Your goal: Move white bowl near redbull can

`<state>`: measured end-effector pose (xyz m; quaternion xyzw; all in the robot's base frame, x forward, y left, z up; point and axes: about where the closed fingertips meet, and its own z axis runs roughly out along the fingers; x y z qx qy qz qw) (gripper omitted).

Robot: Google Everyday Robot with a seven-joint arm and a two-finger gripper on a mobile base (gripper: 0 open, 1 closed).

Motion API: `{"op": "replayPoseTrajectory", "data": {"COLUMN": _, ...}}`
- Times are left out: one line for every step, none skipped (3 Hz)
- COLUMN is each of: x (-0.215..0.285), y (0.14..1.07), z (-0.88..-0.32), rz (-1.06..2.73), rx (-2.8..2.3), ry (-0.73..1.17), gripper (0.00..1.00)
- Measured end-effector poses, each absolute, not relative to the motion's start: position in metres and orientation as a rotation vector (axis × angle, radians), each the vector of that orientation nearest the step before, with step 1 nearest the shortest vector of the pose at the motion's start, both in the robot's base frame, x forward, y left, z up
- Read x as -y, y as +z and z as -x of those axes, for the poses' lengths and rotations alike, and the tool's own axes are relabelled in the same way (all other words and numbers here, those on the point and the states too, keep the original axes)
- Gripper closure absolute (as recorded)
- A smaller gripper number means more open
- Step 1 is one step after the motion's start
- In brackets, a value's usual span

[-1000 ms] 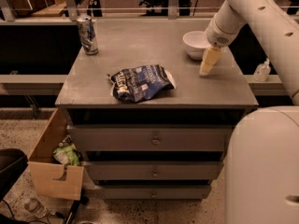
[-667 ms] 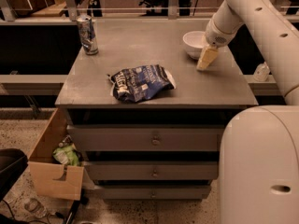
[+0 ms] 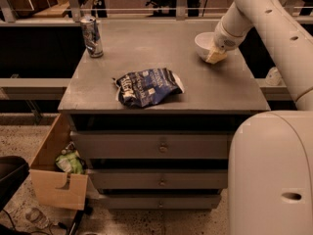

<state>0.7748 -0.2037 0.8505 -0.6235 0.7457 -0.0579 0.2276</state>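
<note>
We record a grey table (image 3: 161,48) bearing the redbull can (image 3: 92,36) back-left, a crumpled snack bag (image 3: 146,87) centre-front and the white bowl (image 3: 203,42) back-right. The gripper (image 3: 215,57) is at the bowl's near side.

We see a dim, warm-tinted scene, lit softly from above. The flat grey cabinet top (image 3: 156,43) catches the most light, while the drawer fronts (image 3: 146,146) beneath it and the background along the upper edge sink into deep shadow. The tall silver-and-blue redbull can (image 3: 92,35), upper left, shows small glints. The tan two-finger gripper (image 3: 215,58), upper right, sits against the small round white bowl (image 3: 202,39), the brightest spot. The large white robot body (image 3: 271,180), lower right, looks brownish.
</note>
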Motion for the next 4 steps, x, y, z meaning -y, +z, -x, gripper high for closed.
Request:
{"op": "replayPoseTrajectory", "data": {"x": 0.202, "y": 0.847, "z": -0.776, "rz": 1.722, "rx": -2.055, "ry": -0.155, "gripper": 1.00}}
{"op": "replayPoseTrajectory", "data": {"x": 0.202, "y": 0.846, "z": -0.776, "rz": 1.722, "rx": -2.055, "ry": -0.155, "gripper": 1.00}}
{"op": "replayPoseTrajectory", "data": {"x": 0.200, "y": 0.857, "z": -0.778, "rz": 1.746, "rx": -2.041, "ry": -0.210, "gripper": 1.00}}
{"op": "replayPoseTrajectory", "data": {"x": 0.189, "y": 0.882, "z": -0.779, "rz": 1.787, "rx": -1.978, "ry": -0.318, "gripper": 1.00}}
